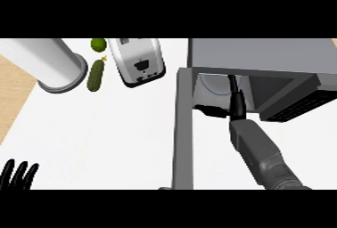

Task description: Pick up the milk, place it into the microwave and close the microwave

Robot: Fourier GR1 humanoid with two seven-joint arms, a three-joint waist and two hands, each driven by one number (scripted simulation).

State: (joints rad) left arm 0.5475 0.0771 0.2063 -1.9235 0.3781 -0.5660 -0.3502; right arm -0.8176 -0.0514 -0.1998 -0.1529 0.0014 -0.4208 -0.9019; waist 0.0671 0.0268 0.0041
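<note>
The microwave stands at the back right with its door swung open toward me, seen edge-on as a long grey bar. My right hand reaches into the cavity, fingers straight and pointing inward, thumb out to the left. A pale rounded shape shows inside, just left of the fingers; I cannot tell whether it is the milk or the turntable. No milk carton is plainly visible. My left hand rests open at the lower left edge, fingers up.
A chrome toaster stands at the back centre. Left of it lie a cucumber and a lime. A tall white cylinder stands at the back left. The wooden counter edge runs along the far left.
</note>
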